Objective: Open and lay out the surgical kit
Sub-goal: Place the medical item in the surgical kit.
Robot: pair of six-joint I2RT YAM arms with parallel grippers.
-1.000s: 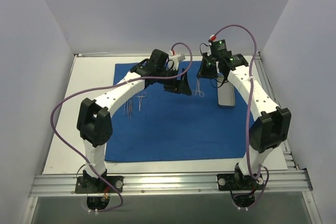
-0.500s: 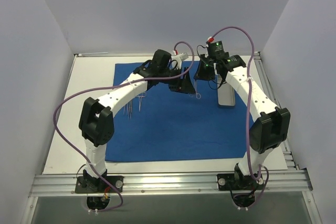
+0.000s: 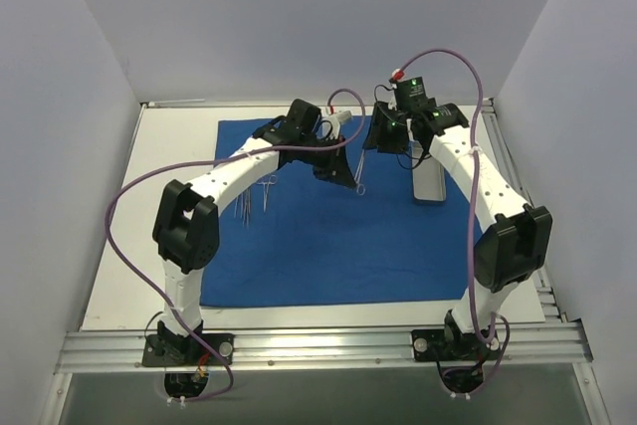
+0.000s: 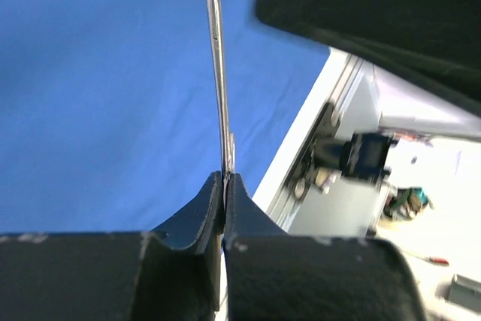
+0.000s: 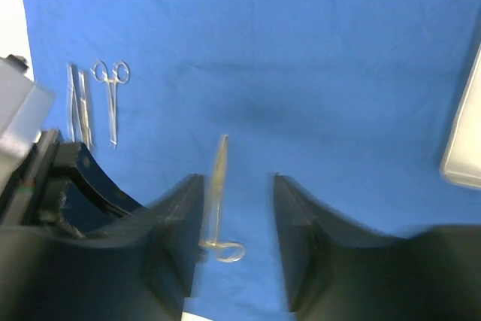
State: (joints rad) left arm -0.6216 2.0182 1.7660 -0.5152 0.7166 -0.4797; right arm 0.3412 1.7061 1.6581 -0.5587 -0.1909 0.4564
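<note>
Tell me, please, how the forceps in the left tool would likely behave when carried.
Probably stiff: the forceps run straight out from the shut left tool. Likely slippery and apt to pivot, being thin polished metal pinched at one narrow spot.

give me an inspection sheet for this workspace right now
surface: white table, blue cloth spread flat on it
job's things: held forceps in the left gripper; second forceps and tweezers lying side by side on the cloth
kit's container: metal tray on the cloth, right side
grippers: left gripper shut; right gripper open, jaws either side of the held forceps
cables: purple cables looping off both arms
surroundings: plain walls on three sides
</note>
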